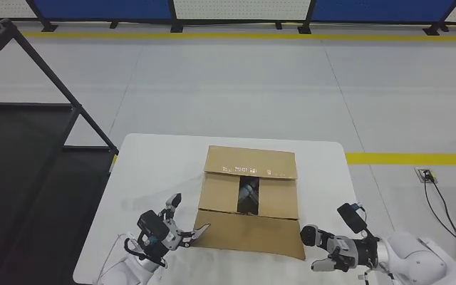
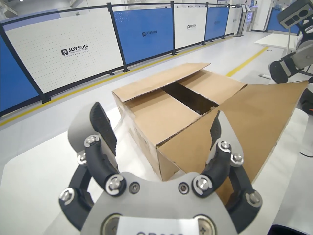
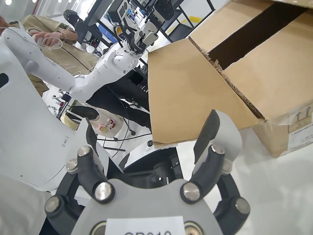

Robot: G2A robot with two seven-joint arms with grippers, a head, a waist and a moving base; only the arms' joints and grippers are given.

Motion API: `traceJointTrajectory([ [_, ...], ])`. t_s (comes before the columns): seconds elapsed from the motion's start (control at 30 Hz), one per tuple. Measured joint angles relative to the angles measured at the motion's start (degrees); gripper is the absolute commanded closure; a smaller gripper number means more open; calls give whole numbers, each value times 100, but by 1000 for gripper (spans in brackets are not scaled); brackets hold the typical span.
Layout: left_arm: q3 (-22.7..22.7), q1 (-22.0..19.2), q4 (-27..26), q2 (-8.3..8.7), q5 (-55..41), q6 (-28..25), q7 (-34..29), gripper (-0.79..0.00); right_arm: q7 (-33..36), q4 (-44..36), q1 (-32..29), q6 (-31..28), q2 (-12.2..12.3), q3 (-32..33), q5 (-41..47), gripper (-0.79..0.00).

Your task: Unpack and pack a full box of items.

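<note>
A brown cardboard box (image 1: 248, 187) stands in the middle of the white table (image 1: 153, 171). Its two inner flaps lie nearly shut, with a dark gap between them where an item (image 1: 249, 192) shows inside. The near outer flap (image 1: 249, 234) is folded out toward me, and the far flap (image 1: 251, 161) is folded inward over the inner flaps' far ends. My left gripper (image 1: 189, 215) is open at the near left corner of the box (image 2: 156, 108), with one finger beside the near flap (image 2: 256, 123). My right gripper (image 1: 313, 249) is open by that flap's right corner (image 3: 185, 86), holding nothing.
A black metal rack (image 1: 43, 164) stands close along the table's left side. The bare tabletop runs left and right of the box. A cable (image 1: 438, 203) lies on the floor to the right, near a yellow floor line (image 1: 399, 158).
</note>
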Motion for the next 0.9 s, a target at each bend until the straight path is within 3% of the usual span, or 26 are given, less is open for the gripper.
traceJointTrajectory([
  [0.3,-84,209,3,73,231,-214,43,-785,0,64,70,0,65,-138,64,-785],
  [0.63,67,229,116,88,456,147,-31,-785,-140,111,49,0,-71,34,844,-785],
  [0.9,69,230,118,88,443,150,-27,-785,-147,125,52,0,-73,40,844,-785],
])
